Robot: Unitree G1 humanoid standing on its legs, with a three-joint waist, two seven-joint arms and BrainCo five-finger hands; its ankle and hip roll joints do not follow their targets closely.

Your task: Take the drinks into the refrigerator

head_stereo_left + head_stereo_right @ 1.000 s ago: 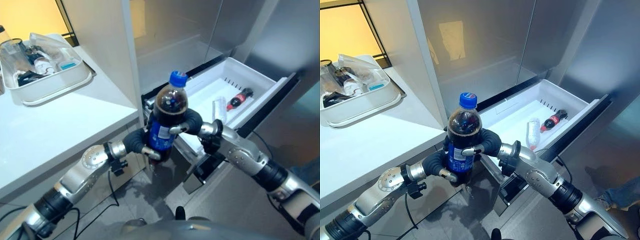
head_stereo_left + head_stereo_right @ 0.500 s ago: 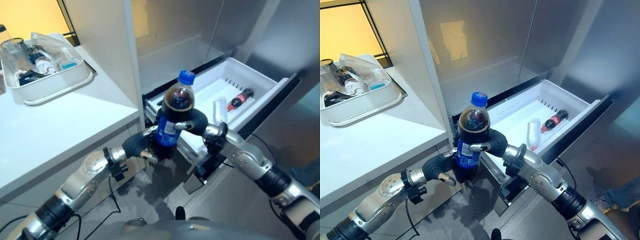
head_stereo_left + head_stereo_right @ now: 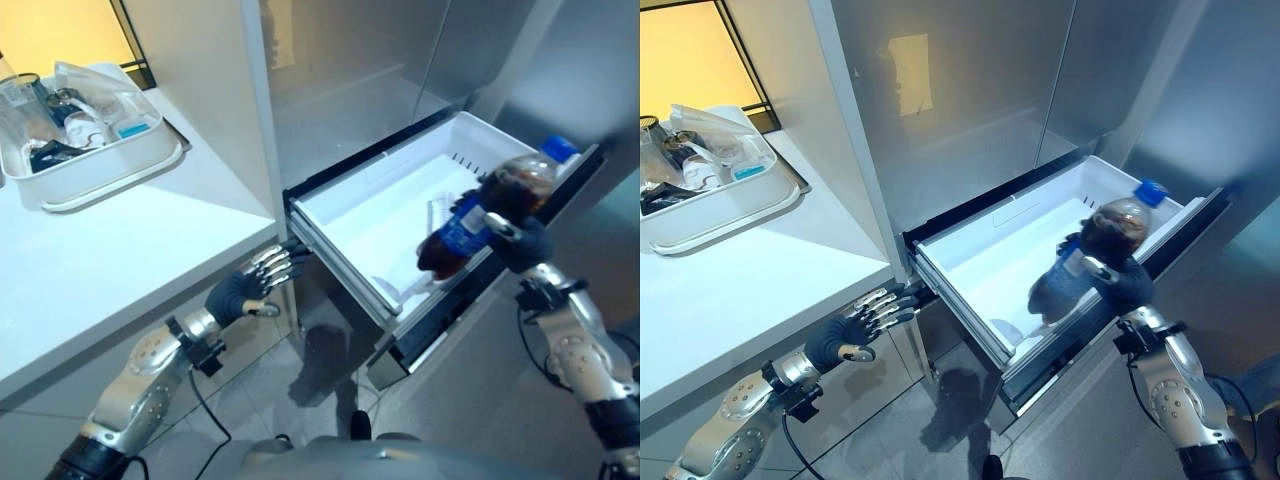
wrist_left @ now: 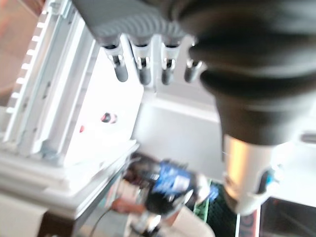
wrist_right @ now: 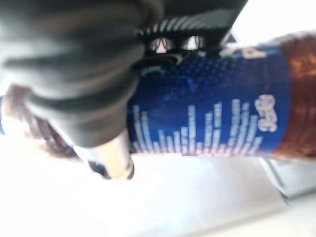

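By the white counter (image 3: 120, 250), the fridge drawer (image 3: 345, 215) sits pulled out so drinks can go in, and the right hand (image 3: 515, 240) grips the cola bottle (image 3: 478, 210) tipped over it, while the left hand (image 3: 245, 290) hangs loose and empty.

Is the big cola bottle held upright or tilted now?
Tilted. The cola bottle leans over the open drawer, blue cap up toward the far right, base low. The right robot hand grips it around the label.
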